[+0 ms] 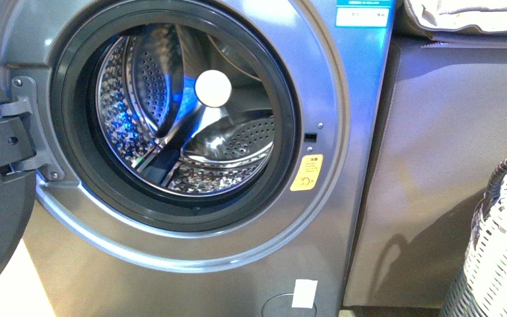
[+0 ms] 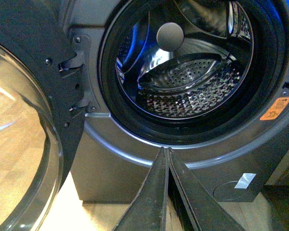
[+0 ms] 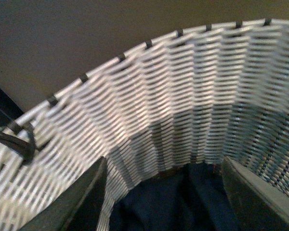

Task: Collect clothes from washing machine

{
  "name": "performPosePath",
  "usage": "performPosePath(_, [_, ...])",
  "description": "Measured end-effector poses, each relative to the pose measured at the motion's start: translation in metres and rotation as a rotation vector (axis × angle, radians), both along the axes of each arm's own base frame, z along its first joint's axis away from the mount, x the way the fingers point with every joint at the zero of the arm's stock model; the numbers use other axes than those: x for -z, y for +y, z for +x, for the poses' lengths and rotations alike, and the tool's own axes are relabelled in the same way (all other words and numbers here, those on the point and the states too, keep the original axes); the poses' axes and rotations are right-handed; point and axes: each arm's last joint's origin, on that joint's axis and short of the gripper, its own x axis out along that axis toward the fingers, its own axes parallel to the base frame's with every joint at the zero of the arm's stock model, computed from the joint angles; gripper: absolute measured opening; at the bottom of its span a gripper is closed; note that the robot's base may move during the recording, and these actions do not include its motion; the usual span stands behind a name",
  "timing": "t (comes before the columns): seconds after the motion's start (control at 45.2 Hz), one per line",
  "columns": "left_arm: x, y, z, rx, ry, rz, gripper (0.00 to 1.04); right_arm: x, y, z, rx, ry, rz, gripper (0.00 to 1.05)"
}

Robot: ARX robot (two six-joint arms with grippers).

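Inside the white woven basket (image 3: 183, 96), dark navy clothes (image 3: 178, 202) lie crumpled between the spread right claw (image 3: 166, 192).

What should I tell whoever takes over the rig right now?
Left end effector: shut, empty, in front of the washing machine, below its open mouth.
Right end effector: open, inside the white woven basket, above the dark clothes lying in it.
Drum: no clothes visible; door swung open.
Done: clothes appear collected in the basket.
Left: probably just withdraw the right arm.
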Motion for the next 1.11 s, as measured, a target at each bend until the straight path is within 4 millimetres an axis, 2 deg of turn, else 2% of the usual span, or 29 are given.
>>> performPosePath(0.089, [0.007, 0.008, -0.004, 0.02, -0.005, -0.001, 0.04, -0.023, 0.008, -0.004, -0.017, -0.088, -0.015, 0.88])
performPosePath(0.111, [0.009, 0.009, -0.005, 0.013, -0.006, -0.001, 0.04, -0.035, 0.012, -0.007, -0.023, -0.141, -0.026, 0.94])
performPosePath(0.155, [0.012, 0.011, -0.007, -0.001, -0.009, -0.001, 0.04, -0.053, 0.019, -0.012, -0.036, -0.227, -0.045, 0.99])
performPosePath(0.243, [0.017, 0.012, -0.011, -0.006, -0.012, -0.001, 0.04, -0.095, 0.041, -0.03, -0.085, -0.43, -0.091, 0.97])
performPosePath(0.332, [0.023, 0.012, -0.014, -0.002, -0.008, -0.001, 0.04, -0.126, 0.065, -0.051, -0.146, -0.579, -0.087, 0.97])
performPosePath(0.443, [0.029, 0.012, -0.019, -0.003, -0.009, -0.001, 0.04, -0.14, 0.095, -0.085, -0.195, -0.695, -0.064, 0.97])
performPosePath(0.465, [0.03, 0.012, -0.02, -0.003, -0.009, -0.001, 0.04, -0.142, 0.102, -0.092, -0.138, -0.649, -0.062, 0.92])
performPosePath(0.509, [0.031, 0.012, -0.021, -0.002, -0.009, -0.001, 0.04, -0.137, 0.112, -0.106, -0.049, -0.516, -0.087, 0.82])
performPosePath(0.553, [0.033, 0.012, -0.023, -0.004, -0.008, -0.001, 0.04, -0.118, 0.12, -0.121, -0.029, -0.388, -0.107, 0.71])
performPosePath(0.598, [0.034, 0.012, -0.023, -0.003, -0.008, -0.001, 0.04, -0.107, 0.124, -0.129, -0.032, -0.339, -0.124, 0.64])
performPosePath(0.797, [0.043, 0.012, -0.027, -0.003, -0.016, -0.001, 0.04, -0.075, 0.134, -0.139, -0.053, -0.287, -0.151, 0.31])
performPosePath(0.908, [0.043, 0.012, -0.029, -0.003, -0.02, -0.002, 0.04, -0.067, 0.134, -0.144, -0.049, -0.298, -0.156, 0.13])
performPosePath(0.952, [0.043, 0.012, -0.03, -0.003, -0.022, -0.002, 0.04, -0.061, 0.134, -0.147, -0.048, -0.297, -0.157, 0.02])
performPosePath(1.107, [0.046, 0.012, -0.04, -0.003, -0.008, -0.002, 0.04, -0.049, 0.134, -0.154, -0.047, -0.299, -0.159, 0.02])
